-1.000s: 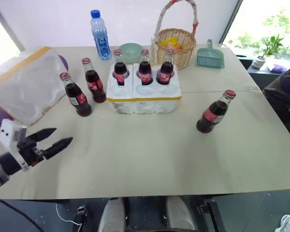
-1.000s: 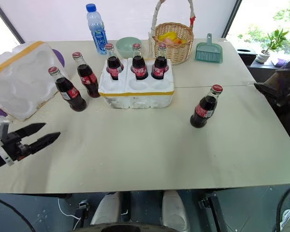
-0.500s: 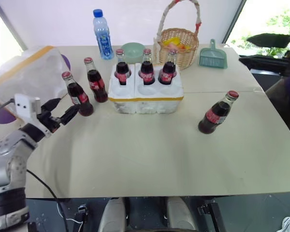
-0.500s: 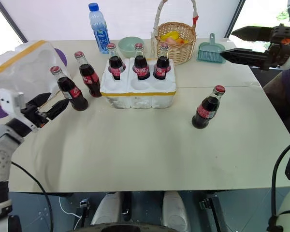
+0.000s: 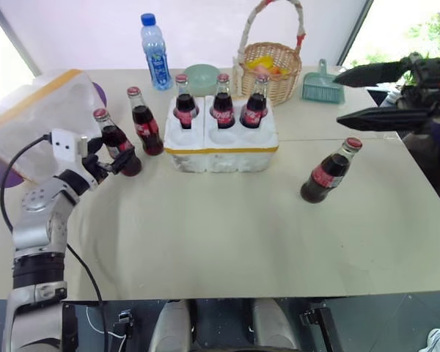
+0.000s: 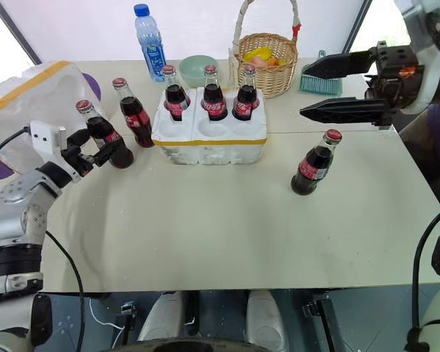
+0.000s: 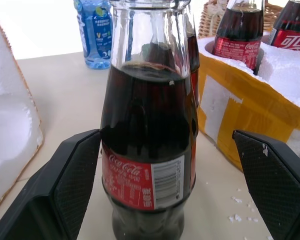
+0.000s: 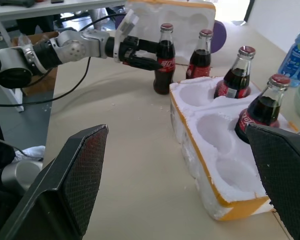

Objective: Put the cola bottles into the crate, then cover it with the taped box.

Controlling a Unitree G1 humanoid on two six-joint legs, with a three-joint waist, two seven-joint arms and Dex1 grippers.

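Left gripper (image 6: 97,148) straddles a cola bottle (image 6: 103,137), fingers spread; right gripper (image 6: 317,89), fingers apart, hovers above another cola bottle (image 6: 312,162).

Red-labelled dark cola bottles (image 5: 328,174), yellow-banded white crate (image 5: 221,143), blue-capped water bottle (image 5: 154,53)

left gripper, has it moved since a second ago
Yes. The left gripper has travelled forward over the table, from near its front edge up to the nearest cola bottle beside the crate, with its open jaws now on either side of that bottle.
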